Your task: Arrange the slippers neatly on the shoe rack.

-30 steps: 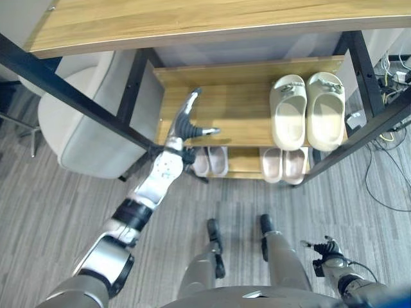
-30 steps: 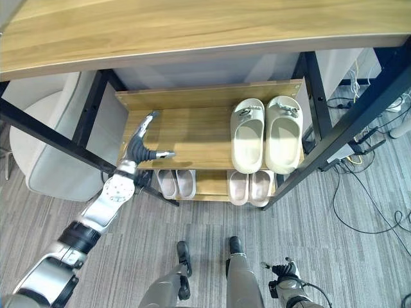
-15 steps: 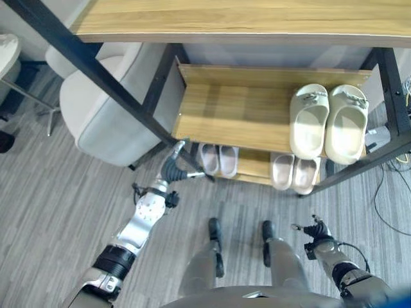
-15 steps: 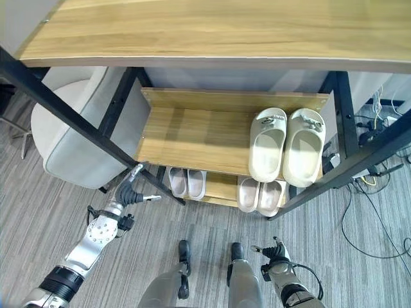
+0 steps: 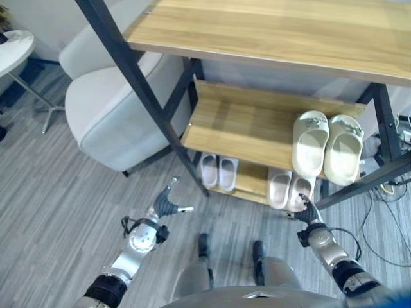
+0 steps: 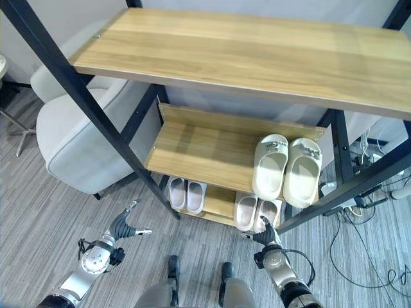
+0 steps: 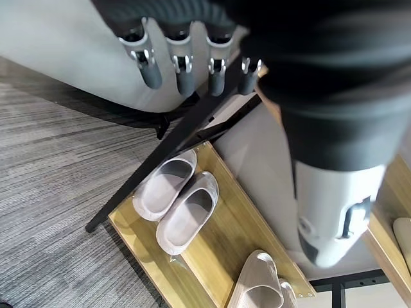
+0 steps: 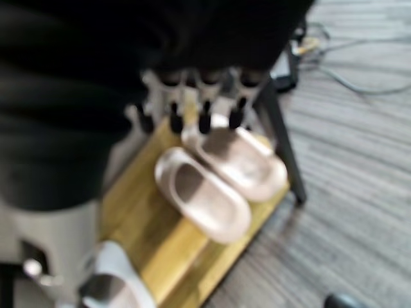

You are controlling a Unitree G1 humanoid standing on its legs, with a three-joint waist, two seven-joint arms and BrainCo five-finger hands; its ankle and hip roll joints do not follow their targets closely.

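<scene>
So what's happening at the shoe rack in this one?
Nothing is being held. Three pairs sit side by side on the shoe rack: cream slippers on the middle shelf, two smaller pinkish pairs on the bottom shelf. The left hand hangs open over the floor; the right hand, open, hovers near the lower right pair.

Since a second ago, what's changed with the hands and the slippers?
The left hand pulled back from the middle shelf to low over the floor, open and empty. The right hand rose toward the lower slippers. All three slipper pairs stayed put.
</scene>
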